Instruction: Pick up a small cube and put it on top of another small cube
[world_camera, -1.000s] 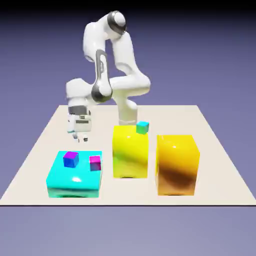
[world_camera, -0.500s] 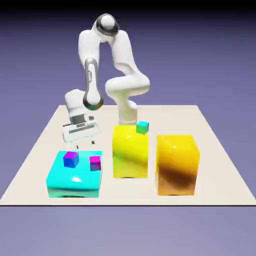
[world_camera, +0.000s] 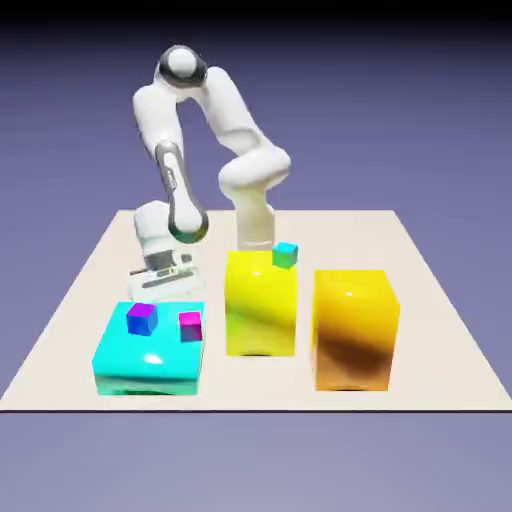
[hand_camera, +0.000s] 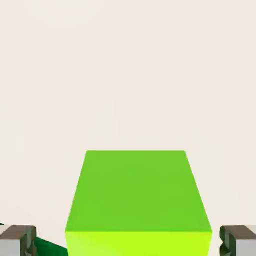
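Note:
The small cube (hand_camera: 137, 200) is bright green and fills the lower middle of the hand view, resting on the pale table. My gripper (hand_camera: 128, 242) is open, with one grey fingertip (hand_camera: 17, 240) on each side of the cube and a gap on both sides. In the exterior view the gripper (world_camera: 160, 290) hangs low behind the cyan block (world_camera: 150, 350), which hides the green cube. A magenta small cube (world_camera: 190, 325) and a purple small cube (world_camera: 142, 318) sit on top of the cyan block. A teal small cube (world_camera: 285, 255) sits on the yellow block (world_camera: 261, 305).
An orange block (world_camera: 355, 328) stands at the exterior view's right of the yellow block. The cyan block stands just in front of the hand. The beige table (world_camera: 440, 330) ends shortly in front of the blocks.
The hand has come down and slightly toward the exterior view's right, ending low behind the cyan block. Its jaws have stayed open.

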